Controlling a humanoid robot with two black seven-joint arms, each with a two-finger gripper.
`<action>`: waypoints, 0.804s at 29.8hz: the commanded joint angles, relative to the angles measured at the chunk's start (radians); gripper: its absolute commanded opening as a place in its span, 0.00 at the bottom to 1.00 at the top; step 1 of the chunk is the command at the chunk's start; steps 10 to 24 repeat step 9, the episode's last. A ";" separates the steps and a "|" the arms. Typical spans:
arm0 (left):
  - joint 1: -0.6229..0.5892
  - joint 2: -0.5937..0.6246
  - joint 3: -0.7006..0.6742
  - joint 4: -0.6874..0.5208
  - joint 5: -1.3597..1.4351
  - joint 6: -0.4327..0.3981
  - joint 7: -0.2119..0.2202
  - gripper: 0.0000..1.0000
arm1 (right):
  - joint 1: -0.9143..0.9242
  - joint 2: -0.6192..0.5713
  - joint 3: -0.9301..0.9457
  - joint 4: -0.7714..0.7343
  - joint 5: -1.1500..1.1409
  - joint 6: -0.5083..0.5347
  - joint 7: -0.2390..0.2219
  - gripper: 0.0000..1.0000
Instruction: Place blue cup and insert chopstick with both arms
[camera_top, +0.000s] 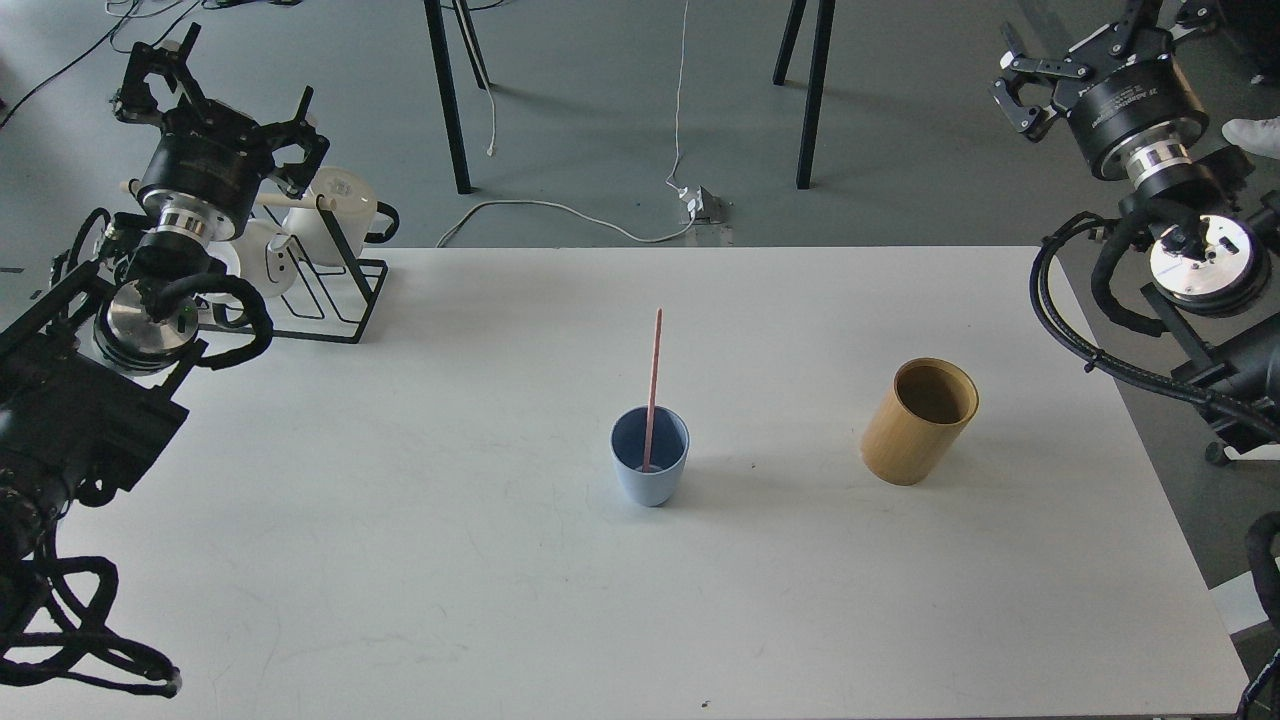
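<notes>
White table (400, 560) bears blue cup (650, 472) (chopstick (654, 380) inside).

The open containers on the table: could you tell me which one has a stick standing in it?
The blue cup at mid-table; the pink chopstick stands in it. The tan bamboo cylinder to its right is empty.

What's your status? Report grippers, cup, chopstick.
Left gripper open, empty. Right gripper open, empty. Chopstick standing in blue cup, mid-table. Nothing in the way.
</notes>
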 joint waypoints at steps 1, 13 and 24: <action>-0.001 -0.009 0.000 0.000 0.000 0.000 0.000 1.00 | -0.015 0.032 0.005 -0.033 0.071 0.018 -0.003 1.00; 0.001 -0.023 0.000 0.002 -0.001 0.000 -0.010 1.00 | -0.020 0.058 -0.004 -0.028 0.065 0.062 0.000 1.00; 0.001 -0.023 0.000 0.002 -0.001 0.000 -0.010 1.00 | -0.020 0.058 -0.004 -0.028 0.065 0.062 0.000 1.00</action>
